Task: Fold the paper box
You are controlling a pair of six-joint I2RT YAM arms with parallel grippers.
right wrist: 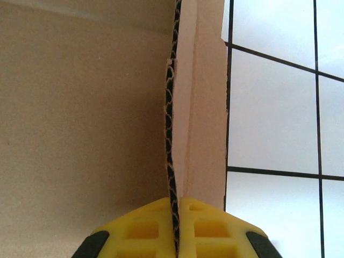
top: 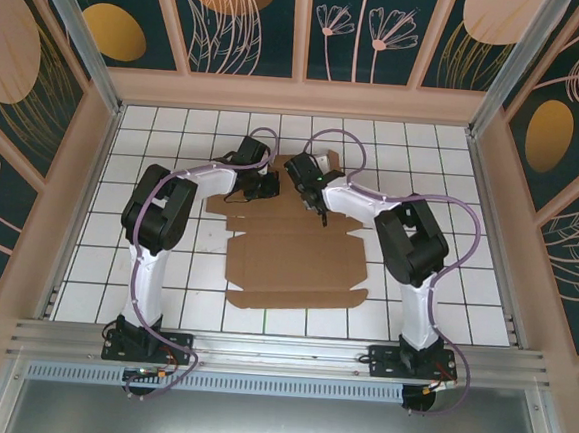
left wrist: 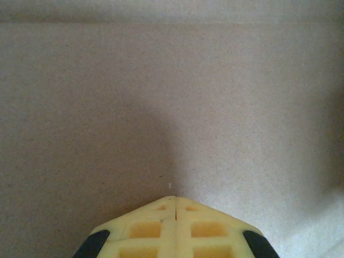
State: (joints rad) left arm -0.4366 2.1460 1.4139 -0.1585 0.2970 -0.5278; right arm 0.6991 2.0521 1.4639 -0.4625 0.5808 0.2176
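Note:
The paper box (top: 296, 262) is a large flat brown die-cut sheet lying in the middle of the white gridded table, its far flaps partly raised. My left gripper (top: 269, 186) sits over the sheet's far left part. In the left wrist view its yellow fingers (left wrist: 161, 226) are pressed together with nothing between them, their tips right against plain brown cardboard (left wrist: 172, 107). My right gripper (top: 319, 211) is at the sheet's far right part. Its yellow fingers (right wrist: 209, 226) are clamped on the corrugated edge of an upright flap (right wrist: 196, 107).
The white gridded table (top: 445, 279) is walled by a pale wooden frame (top: 492, 192) on three sides. A metal rail (top: 279, 351) runs along the near edge where both arm bases stand. Bare tiles (right wrist: 279, 107) lie right of the held flap.

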